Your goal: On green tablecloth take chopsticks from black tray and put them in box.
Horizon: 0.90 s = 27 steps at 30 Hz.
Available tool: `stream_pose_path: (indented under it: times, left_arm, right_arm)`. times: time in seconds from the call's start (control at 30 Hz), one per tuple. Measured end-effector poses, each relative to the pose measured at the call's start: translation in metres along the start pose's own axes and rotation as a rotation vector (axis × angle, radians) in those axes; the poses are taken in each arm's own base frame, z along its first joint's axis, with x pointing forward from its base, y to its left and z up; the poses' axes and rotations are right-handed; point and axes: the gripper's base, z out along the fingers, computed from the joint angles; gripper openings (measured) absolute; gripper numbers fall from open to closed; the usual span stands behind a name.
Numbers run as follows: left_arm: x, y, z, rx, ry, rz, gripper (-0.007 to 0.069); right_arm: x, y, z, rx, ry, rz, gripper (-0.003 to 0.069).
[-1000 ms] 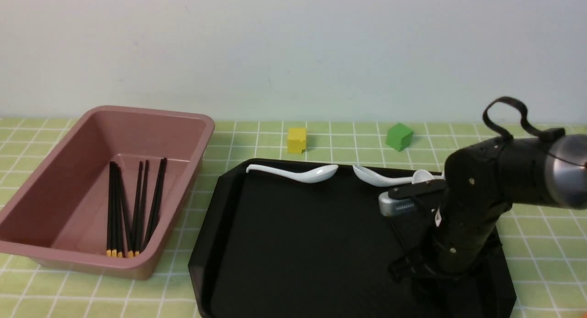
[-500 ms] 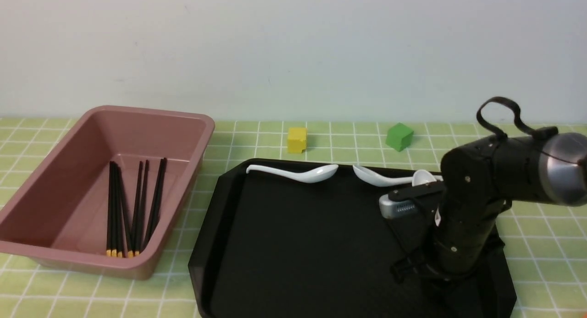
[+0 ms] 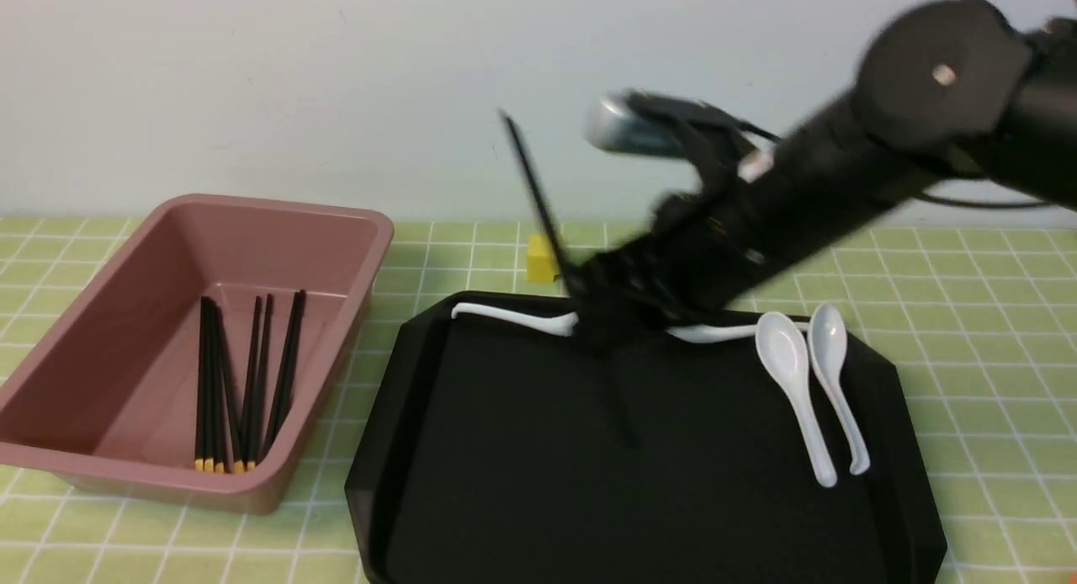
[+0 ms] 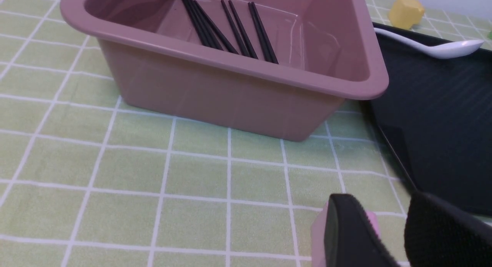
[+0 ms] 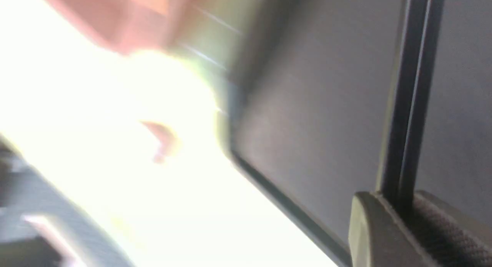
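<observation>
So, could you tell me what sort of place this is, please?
Probably a robot test bench staged as a dining table: a checked green tablecloth against a bare wall, a black tray holding white spoons, and a stray yellow cube.

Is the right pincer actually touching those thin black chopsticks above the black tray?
Touching. The right wrist view shows the thin black chopsticks clamped between the pads of the right pincer, no gap either side.
</observation>
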Motion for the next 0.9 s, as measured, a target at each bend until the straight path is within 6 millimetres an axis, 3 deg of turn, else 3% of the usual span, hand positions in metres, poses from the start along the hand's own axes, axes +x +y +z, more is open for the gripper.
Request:
stream_pose_path:
  times: [0.13,0.3,0.53,0.63,0.73,0.9]
  left_arm:
    - [0.0,0.0,0.0,0.0,0.0,0.0,0.0238]
    - [0.0,0.0,0.0,0.0,0.0,0.0,0.0238]
    - [0.0,0.0,0.0,0.0,0.0,0.0,0.0238]
    - [0.0,0.0,0.0,0.0,0.0,0.0,0.0238]
    - [0.0,0.0,0.0,0.0,0.0,0.0,0.0238]
    - [0.0,0.0,0.0,0.0,0.0,0.0,0.0238]
  right_arm:
    - [-0.033,0.03,0.046,-0.132,-0.084,-0.073,0.0108]
    - [-0.059,0.044,0.117,-0.206,-0.182,-0.116,0.0108]
    - [-0.068,0.047,0.196,-0.229,-0.284,-0.144,0.015]
    - [-0.064,0.041,0.215,-0.225,-0.278,-0.143,0.0223]
    - [-0.061,0.039,0.217,-0.219,-0.241,-0.169,0.0255]
    - [-0.06,0.044,0.189,-0.175,-0.1,-0.251,0.0204]
